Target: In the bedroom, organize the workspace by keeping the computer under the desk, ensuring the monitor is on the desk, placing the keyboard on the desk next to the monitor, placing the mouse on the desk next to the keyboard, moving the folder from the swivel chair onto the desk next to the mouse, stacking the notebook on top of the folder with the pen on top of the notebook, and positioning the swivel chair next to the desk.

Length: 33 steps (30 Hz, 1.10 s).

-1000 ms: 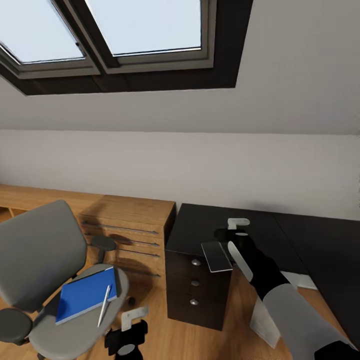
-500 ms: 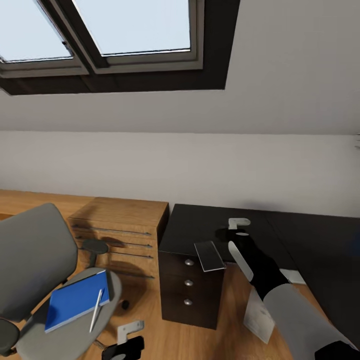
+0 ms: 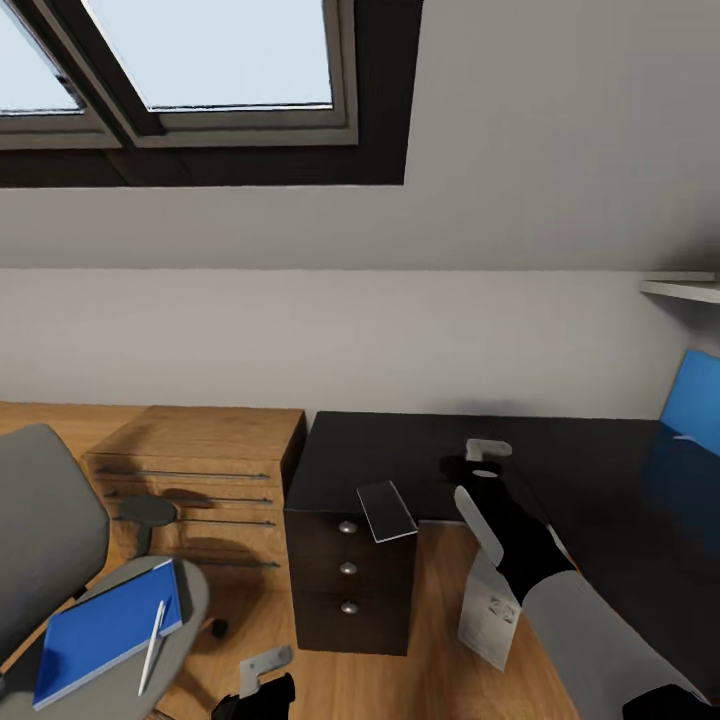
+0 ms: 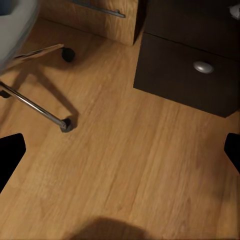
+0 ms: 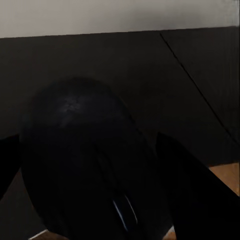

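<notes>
Reviewer: Mouse (image 5: 85, 160) location, and how is it held?

Annotator: It is clamped between the fingers of the right gripper (image 3: 480, 462), jaws closed on its sides. It is carried above the black top of the desk (image 3: 400, 450), near the end over the drawer unit (image 3: 345, 570). It is judged to be kept raised so that it can be set down on the desk; contact with the top cannot be told.

Reviewer: Left gripper (image 3: 262, 685)?

Annotator: Jaws are spread wide and nothing is held. In the left wrist view it is pointed at the wooden floor (image 4: 125, 165), beside a leg of the swivel chair (image 3: 40, 530), probably parked clear while the right arm works.

Reviewer: Other task items?

Annotator: The folder (image 3: 95, 632) is seen flat on the chair seat, with the pen (image 3: 152, 645) lying on it near one edge. The notebook (image 3: 387, 510) is laid at the desk's front edge above the drawers and partly overhangs it. The computer (image 3: 490, 610) is stood on the floor under the desk. The folder, notebook and pen steps are judged not yet done.

Reviewer: Risk?

Annotator: The overhanging notebook could be knocked off if the arm is swung low past it.
</notes>
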Motion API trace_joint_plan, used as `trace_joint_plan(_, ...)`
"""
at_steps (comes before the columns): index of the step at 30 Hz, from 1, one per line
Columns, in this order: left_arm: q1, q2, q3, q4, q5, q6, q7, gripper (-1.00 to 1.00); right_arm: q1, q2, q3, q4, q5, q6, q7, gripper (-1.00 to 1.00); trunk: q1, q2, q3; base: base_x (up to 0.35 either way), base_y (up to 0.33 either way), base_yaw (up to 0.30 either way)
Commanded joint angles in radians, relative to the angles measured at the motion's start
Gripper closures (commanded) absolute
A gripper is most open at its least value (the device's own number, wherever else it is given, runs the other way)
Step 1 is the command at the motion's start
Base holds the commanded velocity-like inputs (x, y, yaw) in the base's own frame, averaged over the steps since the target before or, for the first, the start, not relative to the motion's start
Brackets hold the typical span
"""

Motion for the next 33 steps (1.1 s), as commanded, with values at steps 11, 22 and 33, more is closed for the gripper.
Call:
trace_joint_plan(11, -0.001, 0.0, -0.003, -0.001, -0.003, 0.003, 0.007, -1.0, 0.007, 0.069, -0.004, 0.109, -0.049, -0.328, -0.323, 1.0, 0.0, -0.001, 0.007, 0.0, 0.0, -0.234)
trace_joint_plan(22, -0.001, 0.0, -0.005, -0.001, -0.002, 0.001, 0.009, -1.0, 0.007, 0.066, -0.077, 0.229, -0.239, -0.537, -0.409, 1.0, 0.0, -0.001, 0.014, 0.0, 0.0, -0.146)
trace_joint_plan(33, -0.001, -0.001, -0.005, -0.002, -0.002, 0.0, 0.009, -1.0, 0.005, -0.007, -0.158, 0.313, -0.245, -0.69, -0.429, 1.0, 0.0, -0.001, 0.021, 0.0, 0.0, -0.259)
